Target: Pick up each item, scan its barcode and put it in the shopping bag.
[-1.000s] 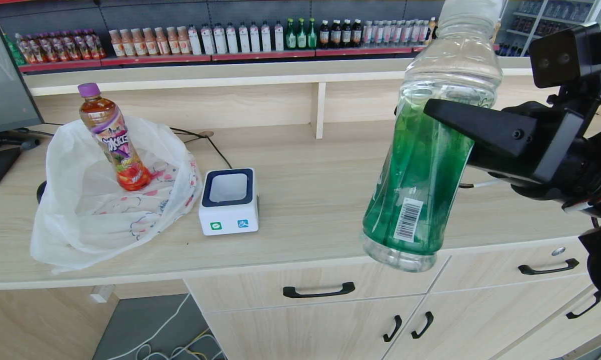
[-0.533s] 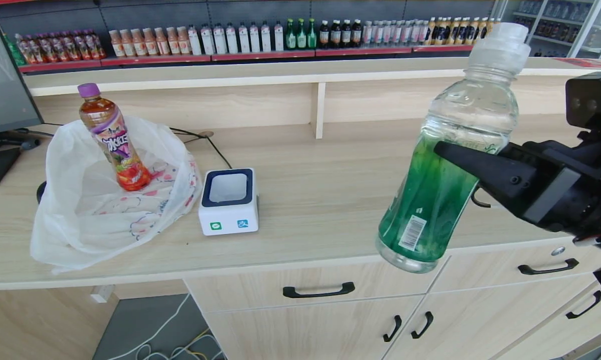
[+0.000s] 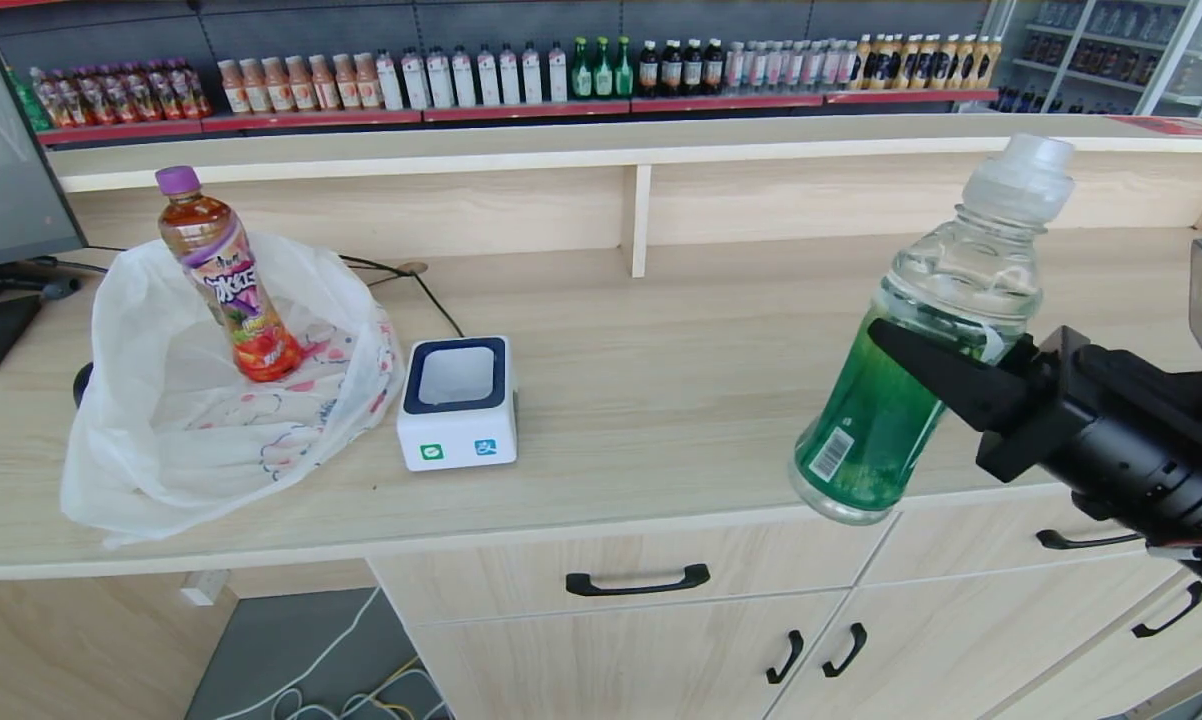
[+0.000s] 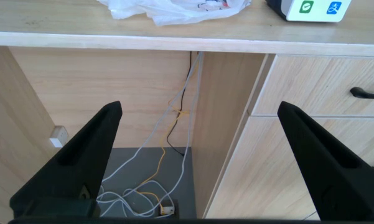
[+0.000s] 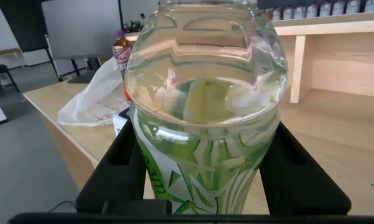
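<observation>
Okay, first the head view. My right claw (image 3: 896, 345) is squeezed shut on the green drink bottle (image 3: 891, 410). The bottle is up in the air over the front edge of the wooden counter (image 3: 661, 350), on my right side. It tips a bit, with the cap up and leaning to the right. I can see its barcode (image 3: 831, 453) low on the side that faces me. The white scanner box (image 3: 458, 400) sits on the counter, well apart from the bottle, to its left. Just beside the scanner, further left, lies the open shopping bag (image 3: 161, 430). A tea bottle with a purple cap (image 3: 226, 280) stands in it, leaning a little. Far behind, a long shelf of drinks (image 3: 561, 75) runs across the wall.

Next, the left wrist view. My left claw (image 4: 199, 112) is wide open and holds nothing. It hangs low, in front of the gap under the counter, where loose cables (image 4: 155, 186) lie on the floor.

Last, the right wrist view. The green drink bottle (image 5: 205, 124) is very close, and the black fingers (image 5: 115, 165) press on both its sides. Behind it I see the shopping bag (image 5: 90, 102) on the counter.
</observation>
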### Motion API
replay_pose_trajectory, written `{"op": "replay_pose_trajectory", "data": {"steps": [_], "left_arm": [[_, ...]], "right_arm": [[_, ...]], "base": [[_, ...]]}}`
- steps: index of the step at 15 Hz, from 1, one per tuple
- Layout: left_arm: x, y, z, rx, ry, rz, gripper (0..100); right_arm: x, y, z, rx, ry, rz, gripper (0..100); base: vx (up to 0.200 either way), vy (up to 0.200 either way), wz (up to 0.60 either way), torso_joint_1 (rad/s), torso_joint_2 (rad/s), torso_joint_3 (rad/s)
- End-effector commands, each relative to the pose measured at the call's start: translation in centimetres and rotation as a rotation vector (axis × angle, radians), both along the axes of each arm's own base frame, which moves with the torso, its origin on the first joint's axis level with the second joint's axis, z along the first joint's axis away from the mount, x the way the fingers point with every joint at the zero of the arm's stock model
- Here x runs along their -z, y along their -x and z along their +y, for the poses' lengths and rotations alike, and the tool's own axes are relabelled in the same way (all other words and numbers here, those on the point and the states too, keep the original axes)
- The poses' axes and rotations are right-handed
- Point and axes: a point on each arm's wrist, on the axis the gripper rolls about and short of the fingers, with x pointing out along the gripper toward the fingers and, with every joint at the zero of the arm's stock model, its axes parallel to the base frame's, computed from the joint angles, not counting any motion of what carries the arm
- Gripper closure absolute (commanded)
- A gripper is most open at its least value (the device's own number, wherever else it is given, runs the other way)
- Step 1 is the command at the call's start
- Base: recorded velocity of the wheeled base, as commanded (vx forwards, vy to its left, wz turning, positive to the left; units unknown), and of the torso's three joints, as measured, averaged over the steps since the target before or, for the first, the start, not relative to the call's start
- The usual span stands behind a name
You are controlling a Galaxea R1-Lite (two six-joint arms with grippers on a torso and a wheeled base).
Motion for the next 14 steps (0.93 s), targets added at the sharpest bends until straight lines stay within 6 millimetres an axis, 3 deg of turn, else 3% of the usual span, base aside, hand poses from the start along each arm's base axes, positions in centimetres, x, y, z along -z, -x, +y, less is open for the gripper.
{"op": "replay_pose_trajectory", "data": {"steps": [1,5,9,14], "left_arm": [[0.0,0.0,0.0,0.0,0.0,-0.001,0],[0.0,0.0,0.0,0.0,0.0,-0.001,0],[0.0,0.0,0.0,-0.001,-0.001,-0.001,0],[0.0,0.0,0.0,0.0,-0.001,-0.001,0]], "right_arm": [[0.2,1.1,0.1,0.073,0.006,-0.02,100],[-0.4,2.0,0.5,0.282,0.024,-0.095,100],[-0.8,3.0,2.2,0.412,0.009,-0.104,100],[-2.0,2.5,3.0,0.43,-0.037,-0.127,100]], "base": [[0.0,0.0,0.0,0.0,0.0,0.0],[0.0,0.0,0.0,0.0,0.0,0.0],[0.0,0.0,0.0,0.0,0.0,0.0],[0.0,0.0,0.0,0.0,0.0,0.0]]}}
